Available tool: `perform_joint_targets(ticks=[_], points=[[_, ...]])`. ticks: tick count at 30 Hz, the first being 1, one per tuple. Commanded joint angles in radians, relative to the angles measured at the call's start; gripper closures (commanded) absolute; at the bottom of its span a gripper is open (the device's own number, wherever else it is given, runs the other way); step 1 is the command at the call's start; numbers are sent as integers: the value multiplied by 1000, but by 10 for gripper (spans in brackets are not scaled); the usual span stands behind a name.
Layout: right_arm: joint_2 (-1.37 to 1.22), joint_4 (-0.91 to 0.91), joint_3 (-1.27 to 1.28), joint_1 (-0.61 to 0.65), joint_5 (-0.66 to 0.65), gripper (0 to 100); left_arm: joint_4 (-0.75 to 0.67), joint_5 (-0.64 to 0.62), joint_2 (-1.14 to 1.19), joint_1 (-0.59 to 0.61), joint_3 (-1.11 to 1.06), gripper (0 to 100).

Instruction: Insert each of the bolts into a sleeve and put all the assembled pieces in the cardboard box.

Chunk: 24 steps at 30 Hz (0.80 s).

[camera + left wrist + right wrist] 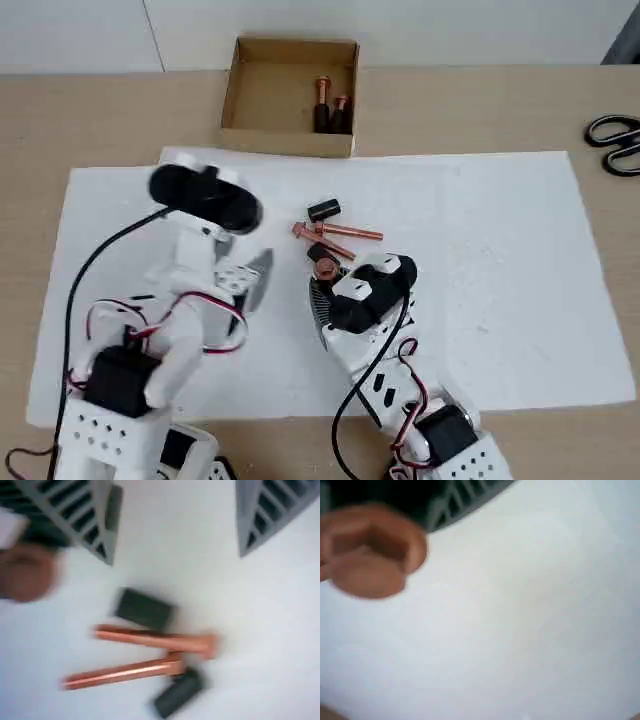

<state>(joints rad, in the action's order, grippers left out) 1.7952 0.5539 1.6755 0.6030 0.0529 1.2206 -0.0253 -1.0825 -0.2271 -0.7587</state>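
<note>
Two copper bolts [337, 232] [155, 639] lie crossed on the white sheet [500, 260], with a black sleeve [323, 211] [144, 609] on one side of them. A second sleeve [177, 692] lies by the bolt heads. My left gripper [255, 280] [175, 530] hangs open just left of this group, holding nothing. My right gripper [322, 283] is just below the group, shut on a third bolt [325, 268] [370, 555] whose round copper head sticks out. I cannot tell whether a sleeve is on that bolt. The cardboard box [250, 100] at the back holds two assembled pieces [332, 105].
Black scissors [615, 142] lie at the far right of the wooden table. The right half of the white sheet is bare. Both arm bases stand at the front edge, with cables trailing beside them.
</note>
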Motion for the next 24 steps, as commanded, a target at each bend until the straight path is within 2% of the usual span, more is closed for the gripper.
perform_joint_targets(ticks=[1, 6, 8, 10, 15, 20, 24], points=[[2, -19, 8, -12, 5, 995, 2, 110, -12, 150, -8, 844], [5, 21, 5, -139, 0, 995, 0, 150, -12, 292, -137, 844], [5, 24, -21, -176, -44, 995, 0, 150, -12, 324, -173, 844], [4, 58, -89, -196, -92, 995, 0, 150, -12, 341, -194, 844], [-27, 114, -287, -199, -104, 995, 0, 150, -12, 342, -220, 846], [-289, 74, -474, -202, -150, 995, 0, 149, -12, 342, -220, 847], [-618, -102, -655, -229, -149, 995, 5, 149, -12, 345, -220, 847]])
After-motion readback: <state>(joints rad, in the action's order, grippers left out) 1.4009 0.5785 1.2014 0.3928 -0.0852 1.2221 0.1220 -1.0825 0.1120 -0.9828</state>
